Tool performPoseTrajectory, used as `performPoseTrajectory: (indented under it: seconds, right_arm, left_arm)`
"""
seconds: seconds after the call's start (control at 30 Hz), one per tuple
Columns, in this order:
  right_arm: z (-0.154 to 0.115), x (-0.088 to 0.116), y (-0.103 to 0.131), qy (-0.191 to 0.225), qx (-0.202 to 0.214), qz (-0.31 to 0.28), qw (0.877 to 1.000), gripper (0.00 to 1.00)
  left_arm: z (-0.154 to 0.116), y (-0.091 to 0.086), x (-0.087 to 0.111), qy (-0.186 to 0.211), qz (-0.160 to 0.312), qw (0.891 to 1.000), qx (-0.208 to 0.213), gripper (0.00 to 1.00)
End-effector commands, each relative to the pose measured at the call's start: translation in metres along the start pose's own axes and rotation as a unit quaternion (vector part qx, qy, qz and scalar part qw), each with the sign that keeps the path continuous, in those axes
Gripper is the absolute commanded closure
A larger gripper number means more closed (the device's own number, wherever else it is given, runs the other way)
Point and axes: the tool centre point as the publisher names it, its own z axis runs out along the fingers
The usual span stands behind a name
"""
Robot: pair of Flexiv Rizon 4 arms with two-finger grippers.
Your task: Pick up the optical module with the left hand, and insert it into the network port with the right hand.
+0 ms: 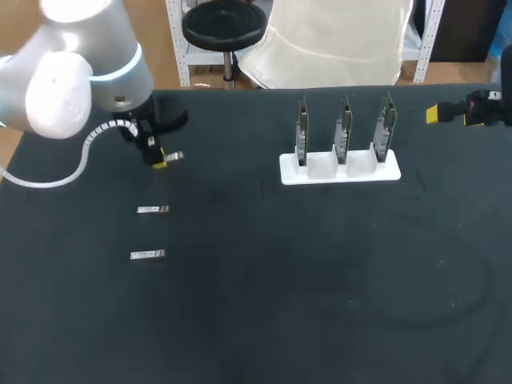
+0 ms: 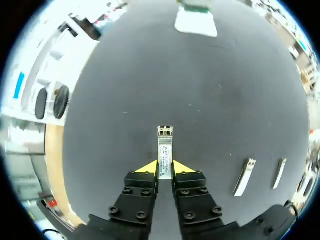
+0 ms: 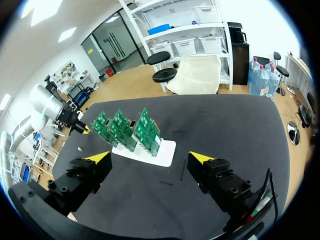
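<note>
Left gripper (image 2: 165,169) pinches the module (image 2: 165,145) by its rear, long axis pointing ahead toward the boards (image 1: 342,132); right gripper (image 3: 150,158), fingers spread, sits beyond them, well apart.

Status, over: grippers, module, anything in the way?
Left gripper shut on optical module. Right gripper open, empty, apart from the white board rack. Two spare modules lie on table, away from both grippers.
</note>
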Motion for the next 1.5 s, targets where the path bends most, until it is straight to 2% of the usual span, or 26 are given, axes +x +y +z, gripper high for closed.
performPoseTrajectory:
  seconds: [0.03,0.1,0.23,0.4,0.53,0.7,0.87,1.0,1.2,1.5]
  right_arm:
    - [-0.001,0.001,0.001,-0.001,0.003,0.000,1.000,0.00]
    - [-0.001,0.001,0.001,-0.001,0.003,0.000,1.000,0.00]
    - [-0.001,0.001,0.001,-0.001,0.003,0.000,1.000,0.00]
    - [-0.001,0.001,0.001,-0.001,0.003,0.000,1.000,0.00]
    - [-0.001,0.001,0.001,-0.001,0.003,0.000,1.000,0.00]
    - [-0.001,0.001,0.001,-0.001,0.003,0.000,1.000,0.00]
    - [-0.001,0.001,0.001,-0.001,0.003,0.000,1.000,0.00]
    - [-0.001,0.001,0.001,-0.001,0.003,0.000,1.000,0.00]
    - [-0.001,0.001,0.001,-0.001,0.003,0.000,1.000,0.00]
    - [-0.001,0.001,0.001,-0.001,0.003,0.000,1.000,0.00]
  left_arm:
    - [-0.032,0.000,0.004,-0.065,-0.048,0.996,-0.030,1.00]
    - [-0.053,0.006,-0.004,-0.103,-0.071,0.991,-0.049,1.00]
    - [-0.097,0.016,-0.024,-0.190,-0.120,0.972,-0.069,1.00]
    - [-0.144,0.018,-0.059,-0.273,-0.109,0.951,-0.099,1.00]
    - [-0.178,0.014,-0.089,-0.347,-0.113,0.926,-0.098,1.00]
    - [-0.209,0.003,-0.126,-0.419,-0.106,0.898,-0.085,1.00]
    - [-0.219,-0.014,-0.156,-0.479,-0.063,0.871,-0.088,1.00]
    - [-0.216,-0.026,-0.175,-0.499,-0.053,0.862,-0.072,1.00]
    - [-0.222,-0.039,-0.202,-0.549,-0.051,0.834,-0.037,1.00]
    - [-0.223,-0.052,-0.238,-0.591,-0.028,0.806,-0.001,1.00]
